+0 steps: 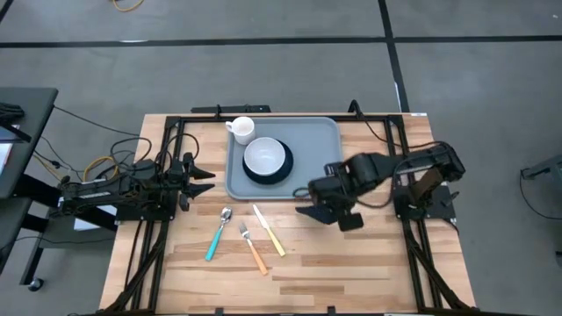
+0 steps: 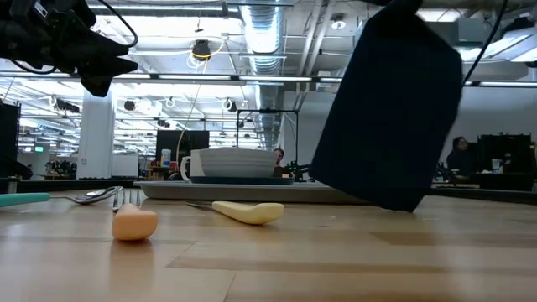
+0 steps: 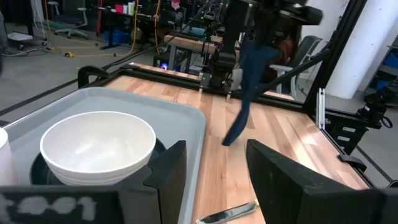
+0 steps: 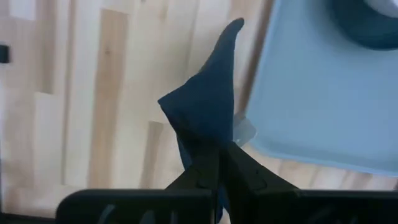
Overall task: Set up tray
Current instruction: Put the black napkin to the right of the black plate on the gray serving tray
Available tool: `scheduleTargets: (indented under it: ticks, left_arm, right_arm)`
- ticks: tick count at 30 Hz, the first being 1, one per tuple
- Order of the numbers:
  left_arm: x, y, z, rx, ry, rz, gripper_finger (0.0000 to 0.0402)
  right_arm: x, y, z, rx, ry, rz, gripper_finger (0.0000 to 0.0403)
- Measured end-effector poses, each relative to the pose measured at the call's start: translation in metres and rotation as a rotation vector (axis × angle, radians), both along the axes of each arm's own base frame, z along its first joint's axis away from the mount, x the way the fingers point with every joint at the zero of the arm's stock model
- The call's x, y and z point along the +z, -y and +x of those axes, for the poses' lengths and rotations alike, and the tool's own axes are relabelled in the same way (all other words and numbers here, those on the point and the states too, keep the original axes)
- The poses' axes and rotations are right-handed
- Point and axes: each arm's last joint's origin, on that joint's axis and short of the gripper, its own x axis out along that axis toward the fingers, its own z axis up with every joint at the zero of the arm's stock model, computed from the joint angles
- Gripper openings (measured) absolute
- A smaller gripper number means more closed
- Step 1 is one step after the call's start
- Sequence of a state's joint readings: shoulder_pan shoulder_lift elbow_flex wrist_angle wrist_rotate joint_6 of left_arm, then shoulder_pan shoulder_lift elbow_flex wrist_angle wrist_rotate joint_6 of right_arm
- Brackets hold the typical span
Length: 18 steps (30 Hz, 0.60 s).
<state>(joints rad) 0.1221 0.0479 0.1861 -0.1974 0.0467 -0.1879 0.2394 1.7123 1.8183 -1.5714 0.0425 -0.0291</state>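
A dark navy napkin (image 4: 205,118) is held pinched in the closed right gripper (image 4: 219,163), hanging just off the near right corner of the tray (image 1: 320,145). The tray's open surface lies just beyond. The left gripper (image 1: 200,171), parted and empty, waits at the tray's left.

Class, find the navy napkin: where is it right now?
The napkin hangs in the air, pinched in the right pincer, just off the tray's near right corner in the high view, right of the yellow knife.

Overhead, table-level, 2 wrist views; tray (image 1: 327,140) shared.
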Motion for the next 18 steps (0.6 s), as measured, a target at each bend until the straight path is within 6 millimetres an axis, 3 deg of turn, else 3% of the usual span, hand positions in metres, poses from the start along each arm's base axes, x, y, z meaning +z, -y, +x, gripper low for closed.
scheduleTargets:
  ticks: [4, 12, 18]
  left_arm:
    - [0.0, 0.0, 0.0, 0.0, 0.0, -0.004, 0.0156]
    - [-0.001, 0.001, 0.0, -0.026, -0.005, -0.021, 0.0156]
    - [-0.001, 0.001, 0.0, -0.023, -0.005, -0.021, 0.0156]
  right_arm:
    - [0.008, 0.025, -0.003, -0.011, 0.029, -0.011, 0.0]
    - [0.04, 0.074, -0.033, -0.099, 0.149, -0.088, 0.0]
    - [0.03, 0.119, -0.025, -0.183, 0.087, -0.212, 0.0]
